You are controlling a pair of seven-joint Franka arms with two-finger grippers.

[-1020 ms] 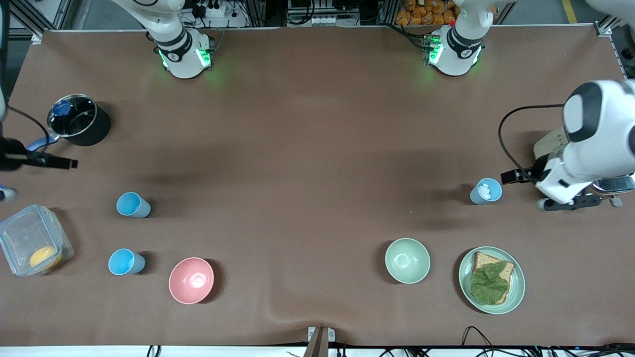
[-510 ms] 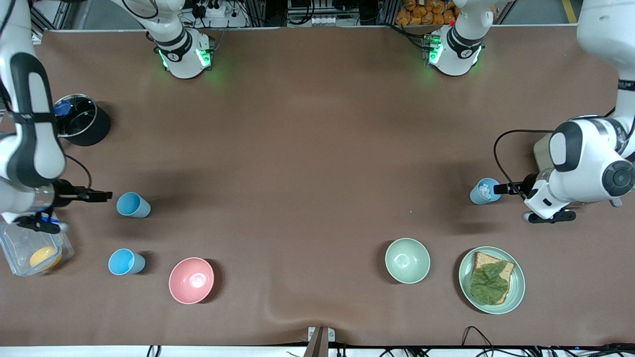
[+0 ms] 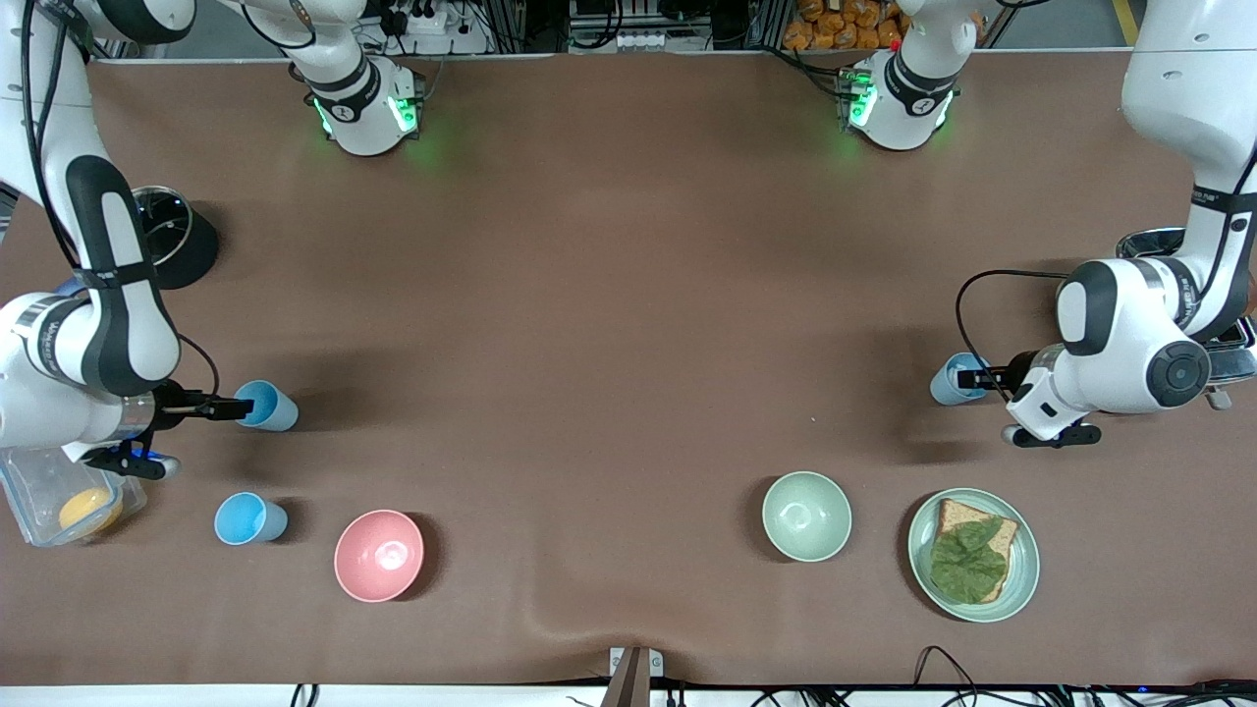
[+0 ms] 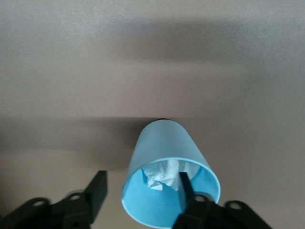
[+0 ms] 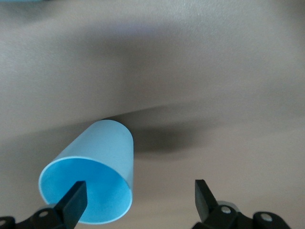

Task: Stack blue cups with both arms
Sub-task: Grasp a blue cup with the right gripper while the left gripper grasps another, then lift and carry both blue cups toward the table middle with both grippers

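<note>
Reaching low over the worktop (image 3: 628, 295), the right end effector (image 3: 239, 407) is at the rim of a blue cup (image 3: 265, 406) that stands upright toward the right arm's end. In the right wrist view its fingers (image 5: 76, 198) are apart: one is over the mouth of this cup (image 5: 90, 181) and the other is outside the wall, well clear of it, so the cup is not clamped. A second blue cup (image 3: 248, 518) stands nearer to the front camera, beside a pink bowl (image 3: 379, 555). A clear box (image 3: 54, 496) with something yellow in it is partly under the right arm, and a black pot (image 3: 182, 241) stands farther from the camera. Toward the left arm's end, the left end effector (image 3: 974, 377) is at the rim of a third, paler cup (image 3: 951, 383). In the left wrist view this cup (image 4: 167, 152) has a crumpled white piece (image 4: 162, 174) inside; one finger (image 4: 185, 186) is inside the mouth and the other is outside the wall with a gap, so these fingers are apart too and hold nothing. Nearer to the camera than this cup are a green bowl (image 3: 806, 516) and a green plate (image 3: 923, 550) with a slice of bread (image 3: 1002, 538) and a leaf (image 3: 967, 562) on it.
</note>
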